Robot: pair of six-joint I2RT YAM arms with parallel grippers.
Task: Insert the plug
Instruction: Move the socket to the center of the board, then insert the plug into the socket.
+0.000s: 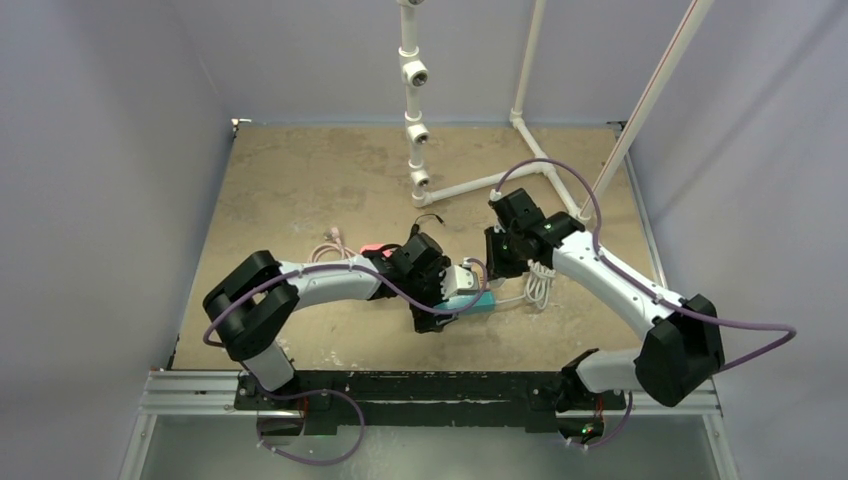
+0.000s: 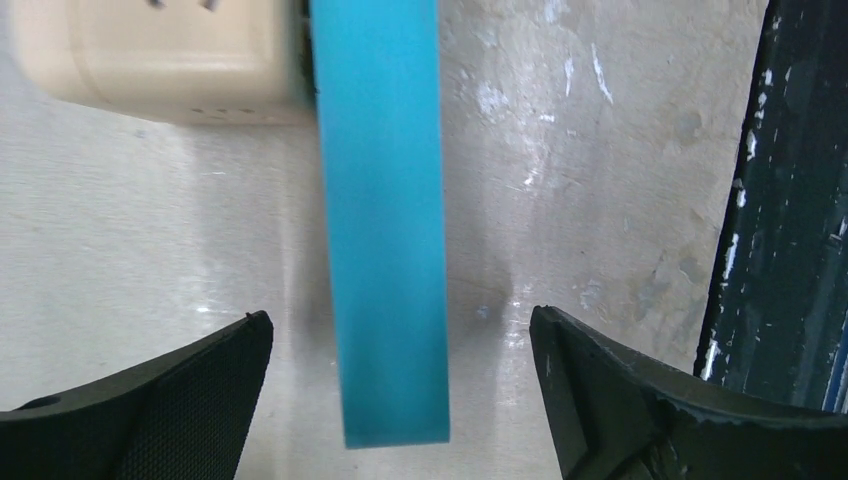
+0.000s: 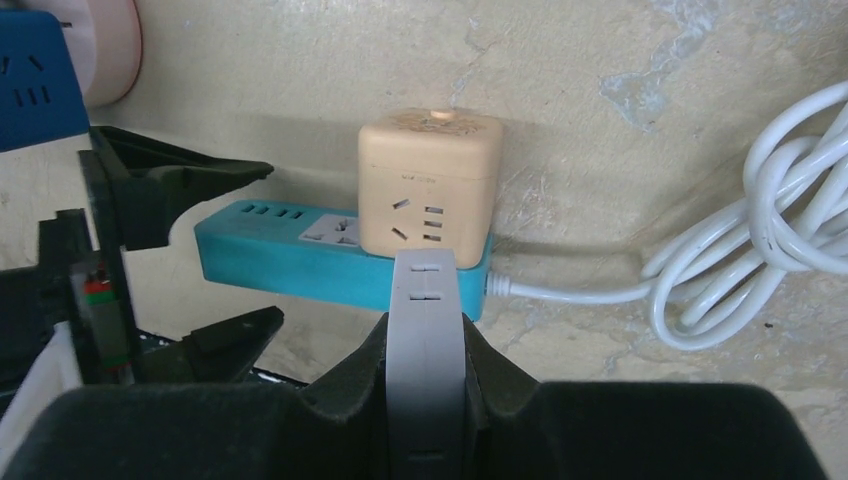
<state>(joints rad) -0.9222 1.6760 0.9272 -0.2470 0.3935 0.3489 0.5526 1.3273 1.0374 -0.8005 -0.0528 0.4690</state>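
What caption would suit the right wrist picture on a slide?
Right gripper pinching a grey flat piece facing a beige cube adapter seated on a blue power strip, white cord alongside.

This is a robotics lab test cell rather than a lived-in room: plain pale walls [image 1: 100, 150] box in a single scuffed tan table [image 1: 300, 170]. Two robot arms, left [image 1: 320, 282] and right [image 1: 610, 280], stand on a metal rail [image 1: 190, 390] at its near edge, trailing purple cables [image 1: 330, 440]. A bare white pipe frame [image 1: 413, 100] rises at the back.
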